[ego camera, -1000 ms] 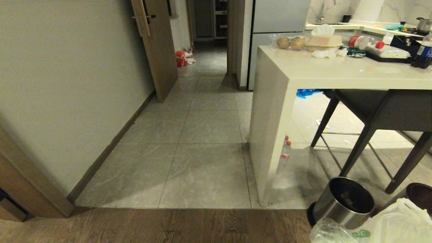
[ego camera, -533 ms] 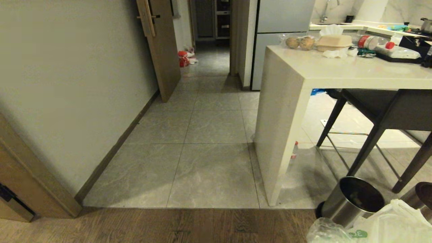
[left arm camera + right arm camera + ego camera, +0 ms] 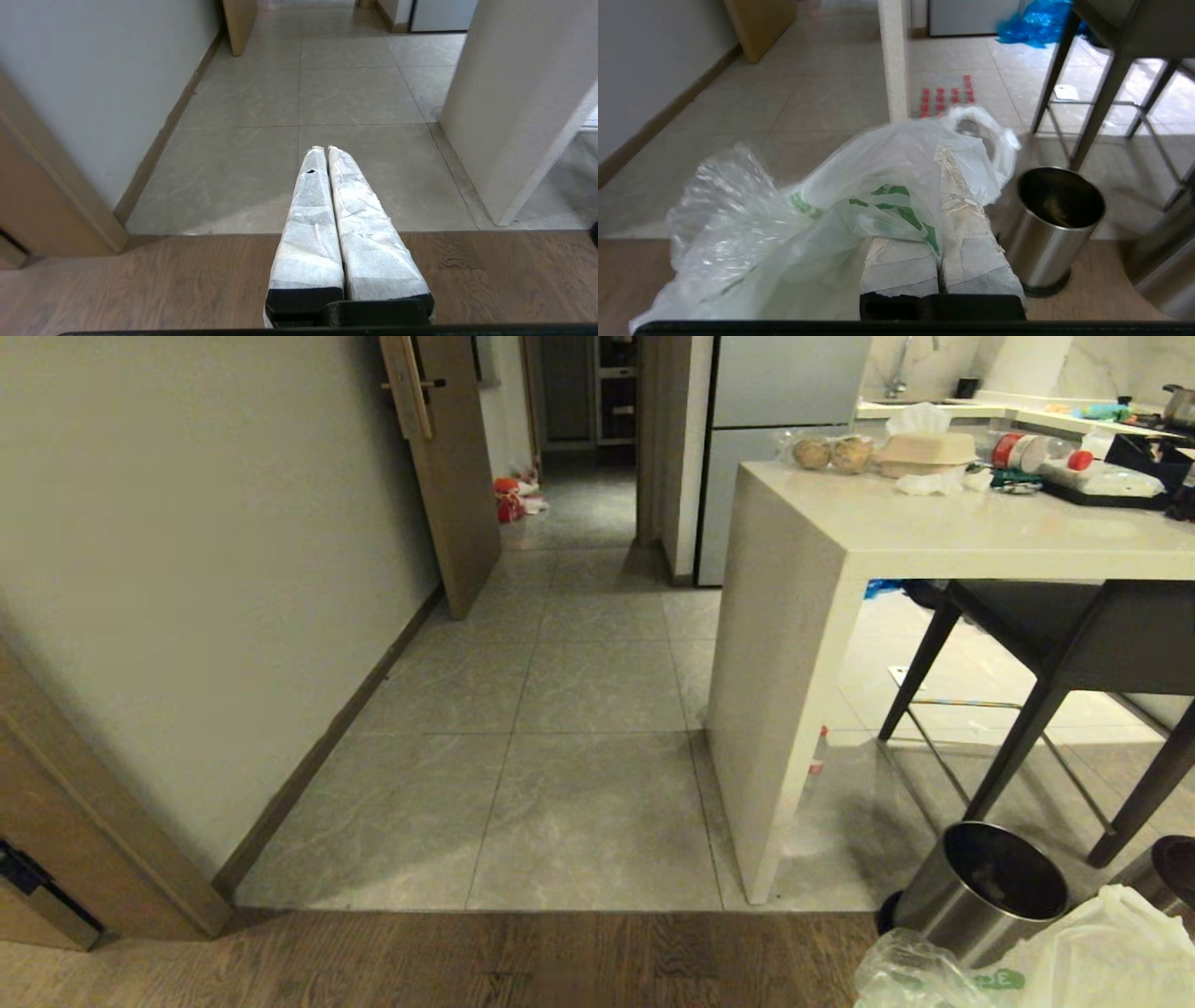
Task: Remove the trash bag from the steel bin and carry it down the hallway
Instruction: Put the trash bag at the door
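Observation:
The see-through whitish trash bag [image 3: 840,186] with green print hangs beside the steel bin [image 3: 1045,242], draped over my right gripper [image 3: 941,154], which is shut on a fold of it. The bag hides one finger; the other taped finger [image 3: 966,219] shows. In the head view the bag [image 3: 1074,961] fills the bottom right corner beside the bin [image 3: 971,905], which stands dark inside at the edge of the wood floor. The hallway [image 3: 579,663] of grey tiles runs ahead. My left gripper [image 3: 325,148] is shut on nothing, held level over the wood-to-tile edge.
A white counter [image 3: 934,532] with its side panel [image 3: 775,709] bounds the passage on the right, dark chair legs [image 3: 1018,737] under it. A beige wall [image 3: 187,569] and an open wooden door [image 3: 448,476] stand left. Red-capped bottles [image 3: 945,95] sit behind the panel.
The whole head view has shifted a little: the counter, bin and door sit further right in the picture. The bag stays in the right gripper beside the bin.

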Controlling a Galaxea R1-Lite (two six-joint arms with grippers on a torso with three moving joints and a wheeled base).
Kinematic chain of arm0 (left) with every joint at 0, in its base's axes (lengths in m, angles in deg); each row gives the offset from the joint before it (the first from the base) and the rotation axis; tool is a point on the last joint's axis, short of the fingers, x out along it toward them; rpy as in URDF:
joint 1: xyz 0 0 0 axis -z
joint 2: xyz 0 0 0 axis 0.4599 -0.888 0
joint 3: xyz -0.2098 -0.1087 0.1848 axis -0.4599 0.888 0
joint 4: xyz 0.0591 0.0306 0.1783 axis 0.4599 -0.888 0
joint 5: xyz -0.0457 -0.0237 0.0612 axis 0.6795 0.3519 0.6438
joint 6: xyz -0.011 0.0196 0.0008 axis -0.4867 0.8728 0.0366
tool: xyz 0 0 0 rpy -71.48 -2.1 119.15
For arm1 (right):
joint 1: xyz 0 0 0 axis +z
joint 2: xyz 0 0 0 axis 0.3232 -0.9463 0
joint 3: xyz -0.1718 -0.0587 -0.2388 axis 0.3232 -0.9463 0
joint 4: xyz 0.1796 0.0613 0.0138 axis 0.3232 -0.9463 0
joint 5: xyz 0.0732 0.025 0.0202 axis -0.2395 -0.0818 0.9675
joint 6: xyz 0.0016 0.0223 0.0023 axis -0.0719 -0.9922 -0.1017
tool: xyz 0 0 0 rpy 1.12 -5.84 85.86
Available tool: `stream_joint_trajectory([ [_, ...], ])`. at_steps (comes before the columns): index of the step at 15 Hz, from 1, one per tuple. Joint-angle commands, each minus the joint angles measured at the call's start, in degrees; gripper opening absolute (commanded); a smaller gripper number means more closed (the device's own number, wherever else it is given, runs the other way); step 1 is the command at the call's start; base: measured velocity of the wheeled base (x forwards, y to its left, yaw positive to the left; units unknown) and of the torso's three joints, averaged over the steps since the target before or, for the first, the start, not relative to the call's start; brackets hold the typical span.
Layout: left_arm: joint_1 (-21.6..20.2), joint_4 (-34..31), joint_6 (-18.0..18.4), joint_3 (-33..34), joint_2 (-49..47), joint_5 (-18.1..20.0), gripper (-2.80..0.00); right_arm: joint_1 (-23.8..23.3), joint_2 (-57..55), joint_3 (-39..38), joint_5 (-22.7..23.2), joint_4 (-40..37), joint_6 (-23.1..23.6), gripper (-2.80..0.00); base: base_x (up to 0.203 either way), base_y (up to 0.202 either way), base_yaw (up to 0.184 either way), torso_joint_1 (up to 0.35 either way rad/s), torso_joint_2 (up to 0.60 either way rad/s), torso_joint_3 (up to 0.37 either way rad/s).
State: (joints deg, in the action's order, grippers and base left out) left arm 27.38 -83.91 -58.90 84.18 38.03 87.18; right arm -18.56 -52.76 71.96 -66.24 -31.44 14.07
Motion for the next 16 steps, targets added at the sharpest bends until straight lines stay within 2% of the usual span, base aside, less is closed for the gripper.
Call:
stream_joint_trajectory([
  [1,0.0,-0.02,-0.08,0.09,-0.09,-0.01,-2.8,-0.03,-0.09,-0.79,0.01,0.05,0.0,-2.8,-0.003,0.147,0.001,0.009,0.0,0.007],
  [10,0.0,-0.02,0.09,0.0,-0.03,-0.01,-2.8,-0.03,-0.09,-0.79,0.01,0.05,-0.08,-2.8,0.0,0.185,0.002,0.003,0.0,0.003],
  [14,0.0,-0.02,-0.02,0.02,-0.09,-0.01,-2.8,-0.03,-0.09,-0.79,0.01,0.05,-0.08,-2.8,0.0,0.02,-0.001,0.001,0.0,0.002],
  [16,0.0,-0.02,-0.08,0.09,-0.09,-0.01,-2.8,-0.03,-0.09,-0.79,0.01,0.05,-0.08,-2.8,0.119,0.007,-0.003,0.006,0.0,0.0],
])
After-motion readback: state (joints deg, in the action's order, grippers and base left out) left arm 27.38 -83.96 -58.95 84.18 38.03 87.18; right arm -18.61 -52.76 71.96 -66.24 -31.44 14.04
